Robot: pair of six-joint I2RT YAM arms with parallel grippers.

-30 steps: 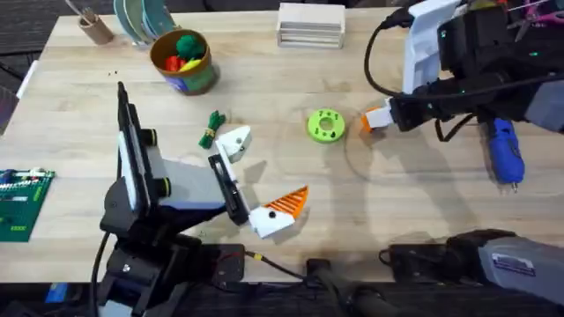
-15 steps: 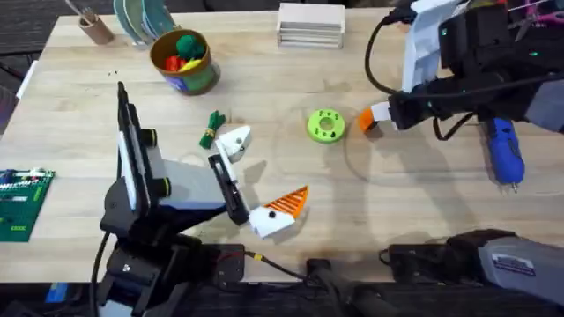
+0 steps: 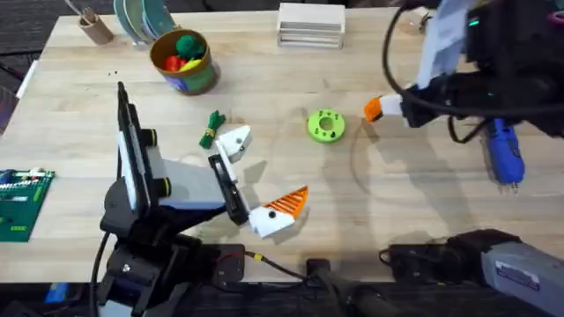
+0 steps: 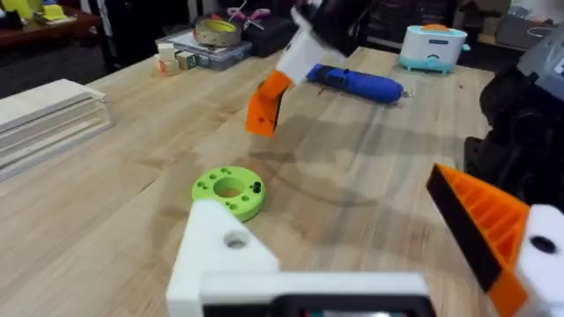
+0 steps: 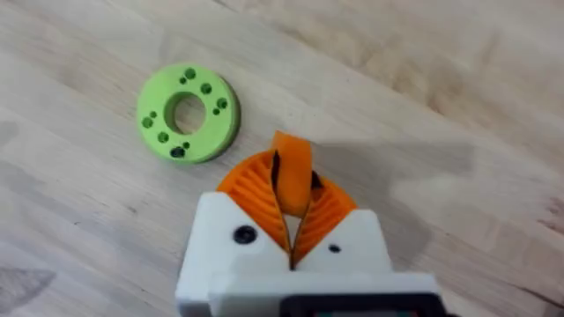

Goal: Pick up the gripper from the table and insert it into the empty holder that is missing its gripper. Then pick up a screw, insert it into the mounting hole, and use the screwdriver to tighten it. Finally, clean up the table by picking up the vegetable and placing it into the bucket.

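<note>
Light wooden planks of the table (image 3: 291, 202) carry the scene, with both arms at work above them. Seen from overhead, the right gripper (image 3: 381, 108) hangs over the table's right half, its two orange-padded fingers closed tight on the gripper (image 3: 373, 108), the small orange wedge, which is lifted off the wood just to the right of a flat green disc (image 3: 325, 125). The right wrist view has the wedge (image 5: 292, 172) pinched upright between the ribbed pads, with the disc (image 5: 188, 112) lying flat on the boards nearby. The left gripper (image 3: 256, 176) rests low at centre-left with its fingers spread wide; one finger is the bare white holder (image 3: 234, 140), the other bears an orange tip (image 3: 288, 202). From the left wrist, the held wedge (image 4: 266, 104) hovers beyond the disc, well apart from the holder (image 4: 225, 251). The blue screwdriver (image 3: 504, 151) lies at the table's right edge. The green vegetable (image 3: 211, 129) lies just beside the holder, and the bucket (image 3: 182, 62) stands at the upper left with toys inside.
</note>
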